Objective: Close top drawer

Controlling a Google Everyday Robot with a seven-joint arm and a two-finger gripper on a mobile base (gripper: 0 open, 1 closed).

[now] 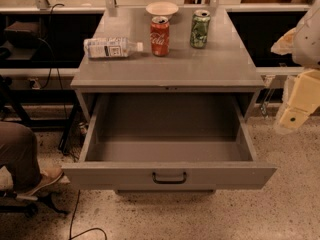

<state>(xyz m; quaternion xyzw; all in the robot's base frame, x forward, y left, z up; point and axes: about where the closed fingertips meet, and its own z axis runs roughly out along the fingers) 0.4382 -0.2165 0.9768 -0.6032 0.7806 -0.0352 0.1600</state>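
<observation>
The top drawer (169,175) of a grey metal cabinet is pulled far out toward me. Its inside is bare, and its flat front panel carries a small dark loop handle (169,177) at the centre. My gripper (296,106) shows as pale cream blocks at the right edge of the view, to the right of the drawer's right side wall and above floor level. It touches nothing. The arm above it runs out of the frame.
On the cabinet top (170,66) lie a plastic bottle (111,47) on its side, a red cola can (160,35), a green can (200,28) and a pale bowl (162,8). A seated person's leg and shoe (30,164) are at the left. Cables run across the speckled floor (225,214).
</observation>
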